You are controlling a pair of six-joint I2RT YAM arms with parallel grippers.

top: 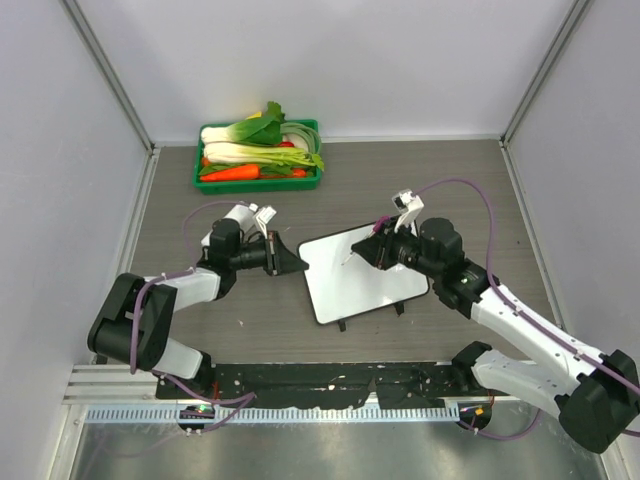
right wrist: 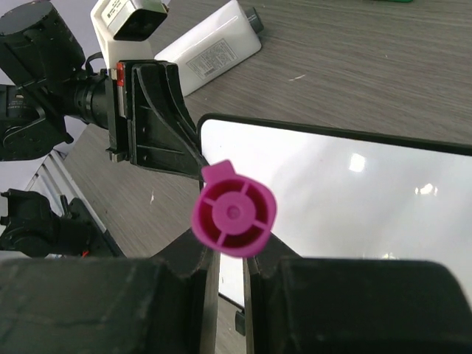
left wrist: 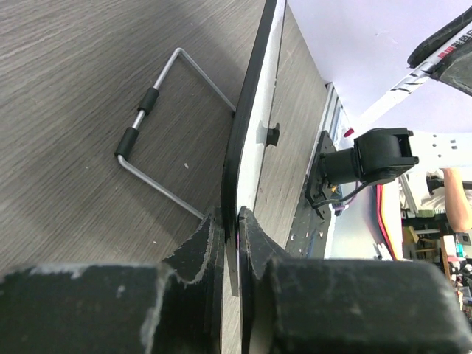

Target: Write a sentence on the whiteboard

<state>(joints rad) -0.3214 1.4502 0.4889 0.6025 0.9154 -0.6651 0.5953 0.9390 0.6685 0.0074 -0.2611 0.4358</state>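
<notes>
- At the middle of the table, seen from above, the small glossy white whiteboard with rounded corners (top: 365, 285) sits blank. My left pincer (top: 292, 256) meets its left edge and my right pincer (top: 372, 250) hangs over its far edge.
- Left wrist: my jaws pinch the board's dark rim. A firm clamp should stop it sliding.
- Right wrist: I pinch a magenta plastic marker (right wrist: 233, 210). I'd touch down gently and stroke lightly.

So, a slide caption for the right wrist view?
Right claw grips pink marker above blank whiteboard; left claw clamps its edge.
</notes>
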